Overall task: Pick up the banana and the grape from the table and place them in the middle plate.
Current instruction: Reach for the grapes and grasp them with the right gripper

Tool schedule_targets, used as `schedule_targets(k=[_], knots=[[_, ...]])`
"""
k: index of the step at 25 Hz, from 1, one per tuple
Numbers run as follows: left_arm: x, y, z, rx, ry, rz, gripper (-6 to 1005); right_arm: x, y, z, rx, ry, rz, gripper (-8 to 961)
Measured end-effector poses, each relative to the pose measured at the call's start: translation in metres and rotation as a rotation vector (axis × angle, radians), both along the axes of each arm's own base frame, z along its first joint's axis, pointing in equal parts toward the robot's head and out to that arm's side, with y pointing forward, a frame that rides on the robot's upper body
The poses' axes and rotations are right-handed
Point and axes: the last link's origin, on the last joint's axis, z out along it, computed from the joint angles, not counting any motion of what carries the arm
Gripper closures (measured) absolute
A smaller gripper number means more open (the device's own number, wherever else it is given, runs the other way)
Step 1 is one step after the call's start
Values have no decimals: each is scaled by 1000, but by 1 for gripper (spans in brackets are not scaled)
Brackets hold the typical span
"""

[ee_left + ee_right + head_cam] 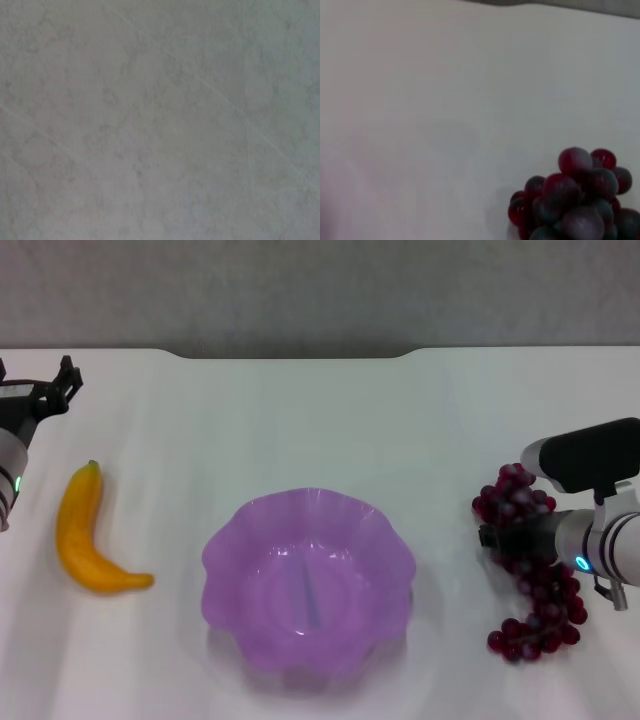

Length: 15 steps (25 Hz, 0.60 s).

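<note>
The banana (85,538) lies on the white table (300,420) at the left, green stem tip pointing away from me. The purple scalloped middle plate (232,540) stands empty in the middle, near the front. The grape bunch (540,585) lies at the right and also shows in the right wrist view (575,200). My right gripper (492,537) is low over the middle of the bunch, partly covering it. My left gripper (38,380) is open and empty at the far left, beyond the banana. The left wrist view shows only the grey wall.
The table's grey back edge (300,352) runs across the far side, with a grey wall behind it. Bare tabletop lies between the banana, the plate and the grapes.
</note>
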Motion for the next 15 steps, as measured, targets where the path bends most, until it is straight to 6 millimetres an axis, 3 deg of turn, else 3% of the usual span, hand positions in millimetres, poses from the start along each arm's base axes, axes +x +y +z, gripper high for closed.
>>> schedule_targets(k=[7,15], knots=[[0,0,0,0,0,1,106,3,-1,-1,3,-7,9,368],[0,0,0,0,0,0,106,6,-2,-2,-11,-26,15,428]])
